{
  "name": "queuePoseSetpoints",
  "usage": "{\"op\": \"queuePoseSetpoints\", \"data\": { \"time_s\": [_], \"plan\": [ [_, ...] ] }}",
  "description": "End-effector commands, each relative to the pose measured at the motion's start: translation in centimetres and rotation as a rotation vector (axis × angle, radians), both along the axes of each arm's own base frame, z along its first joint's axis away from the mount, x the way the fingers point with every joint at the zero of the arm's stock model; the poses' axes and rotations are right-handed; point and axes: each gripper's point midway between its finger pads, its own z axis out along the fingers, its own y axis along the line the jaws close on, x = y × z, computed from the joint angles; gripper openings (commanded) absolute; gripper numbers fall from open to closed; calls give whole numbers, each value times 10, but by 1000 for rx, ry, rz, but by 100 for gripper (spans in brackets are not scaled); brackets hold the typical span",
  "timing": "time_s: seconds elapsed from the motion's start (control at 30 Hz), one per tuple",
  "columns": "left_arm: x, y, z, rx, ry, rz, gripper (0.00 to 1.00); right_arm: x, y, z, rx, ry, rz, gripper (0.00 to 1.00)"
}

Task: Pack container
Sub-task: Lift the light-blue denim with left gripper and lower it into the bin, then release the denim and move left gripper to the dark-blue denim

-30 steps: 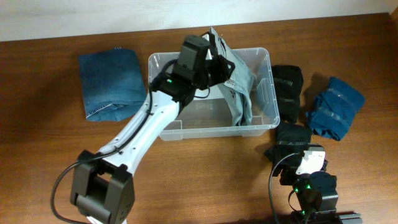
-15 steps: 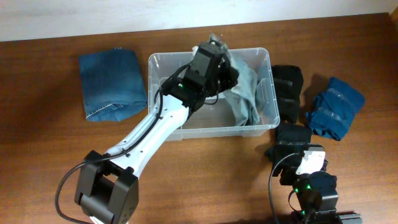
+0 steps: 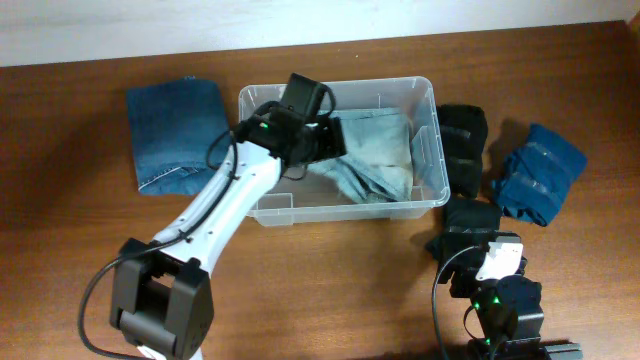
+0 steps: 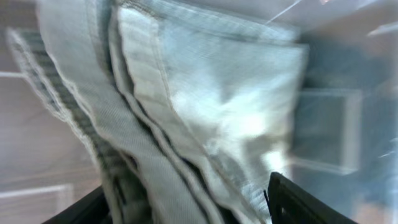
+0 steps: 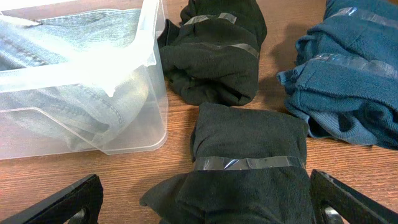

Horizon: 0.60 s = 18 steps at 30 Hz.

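The container (image 3: 432,150) is a clear plastic bin at the table's middle, and light grey-blue jeans (image 3: 375,152) lie crumpled in its right half. My left gripper (image 3: 328,138) reaches into the bin at the jeans' left edge. In the left wrist view the jeans (image 4: 205,112) fill the frame, and my left gripper (image 4: 186,211) stands open with cloth lying loose between its dark fingers (image 4: 292,202). My right gripper (image 5: 205,208) is open near the front right, with a taped black bundle (image 5: 249,155) between its wide-spread fingers.
Folded dark blue jeans (image 3: 180,135) lie left of the container. A second black taped bundle (image 3: 463,145) and a teal bundle (image 3: 540,175) lie to its right, close to the right arm. The bin's near corner (image 5: 149,68) stands left of the right gripper.
The left gripper came down from the bin's back rim and moved left. Its jaws opened, and the jeans that hung from it now lie in the container. The right arm stayed still.
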Motion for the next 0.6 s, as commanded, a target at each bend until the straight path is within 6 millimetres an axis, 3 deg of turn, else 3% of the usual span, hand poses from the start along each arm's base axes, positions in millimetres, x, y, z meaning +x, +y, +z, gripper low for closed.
{"op": "queuePoseSetpoints", "data": {
  "time_s": [0.0,0.17,0.23,0.33,0.43,0.57],
  "plan": [
    [6,44,-5,110,0,-90,72,0,-1,-2,5,0,-8,98],
    [4,127,-18,143,151,65,72,0,-1,-2,5,0,-8,98],
    [5,149,-17,103,177,79,68,0,-1,-2,5,0,-8,98],
    [8,174,-8,-27,184,77,55,0,-1,-2,5,0,-8,98],
    [12,199,9,-121,143,97,54,0,-1,-2,5,0,-8,98],
    [15,236,32,-159,70,148,63,0,-1,-2,5,0,-8,98]
  ]
}}
